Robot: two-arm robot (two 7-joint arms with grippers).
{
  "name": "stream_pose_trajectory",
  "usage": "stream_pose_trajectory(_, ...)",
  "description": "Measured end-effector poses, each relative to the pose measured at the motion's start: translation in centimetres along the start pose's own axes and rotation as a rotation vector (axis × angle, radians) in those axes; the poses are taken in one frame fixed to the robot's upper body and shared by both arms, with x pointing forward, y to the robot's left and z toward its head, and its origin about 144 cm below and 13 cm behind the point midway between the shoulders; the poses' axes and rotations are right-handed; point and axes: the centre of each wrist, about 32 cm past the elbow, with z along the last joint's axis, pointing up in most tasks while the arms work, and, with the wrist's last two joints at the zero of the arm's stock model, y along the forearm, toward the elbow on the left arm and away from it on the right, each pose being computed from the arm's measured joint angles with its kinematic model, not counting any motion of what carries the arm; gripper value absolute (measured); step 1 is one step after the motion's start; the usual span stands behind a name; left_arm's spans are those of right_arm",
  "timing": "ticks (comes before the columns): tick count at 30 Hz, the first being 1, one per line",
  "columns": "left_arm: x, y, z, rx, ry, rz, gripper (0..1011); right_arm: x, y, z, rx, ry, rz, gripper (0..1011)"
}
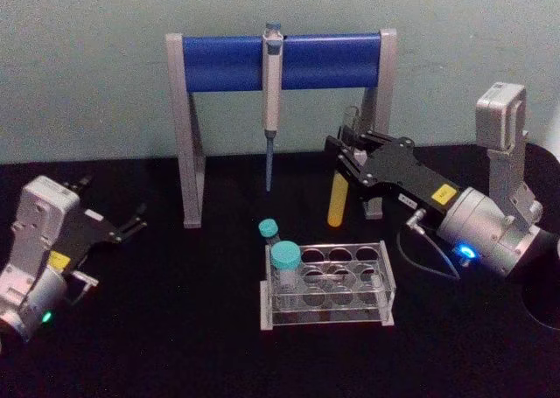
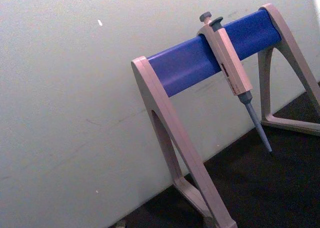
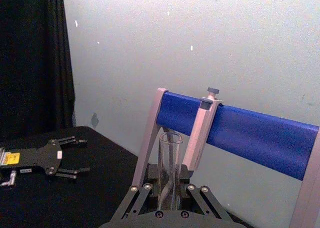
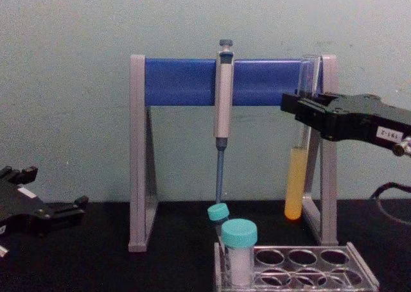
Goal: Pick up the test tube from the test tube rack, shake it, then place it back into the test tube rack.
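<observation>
A black table top (image 1: pixel 175 337) set against a pale green wall (image 1: pixel 87 57). At the back stands a pipette stand (image 1: pixel 227 63), two grey uprights joined by a blue bar, from which a grey-and-blue pipette (image 1: pixel 272 101) hangs tip down. In front of it, at mid-table, lies the test tube rack (image 1: pixel 385 280), a low clear plastic block with rows of round holes. Two teal-capped vials (image 1: pixel 285 262) stand in the holes at its left end.

The right gripper (image 1: pixel 346 149) reaches in from the right, above and behind the rack. Its fingers (image 4: pixel 302 109) pinch the clear upper part of the test tube (image 4: pixel 296 176). The tube hangs upright, lifted clear of the rack, just in front of the stand's right upright. Yellow-orange liquid fills its lower part, and its round bottom sits well above the rack's top plate. In the right wrist view the tube's open rim (image 3: pixel 170 135) rises between the closed fingers.

The left gripper (image 1: pixel 114 207) rests low at the table's left side, well apart from the rack, with its fingers (image 3: pixel 82 170) spread and nothing between them.
</observation>
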Motion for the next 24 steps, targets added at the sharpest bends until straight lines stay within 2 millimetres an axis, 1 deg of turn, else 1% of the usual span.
stream_pose_trajectory(15,0.00,0.00,0.00,0.000,0.000,0.000,1001,-0.04,-0.08,0.14,0.004,0.002,0.007,234)
stream_pose_trajectory(24,0.00,0.00,0.00,0.000,0.000,0.000,1001,0.02,-0.67,-0.15,0.016,0.053,0.063,234)
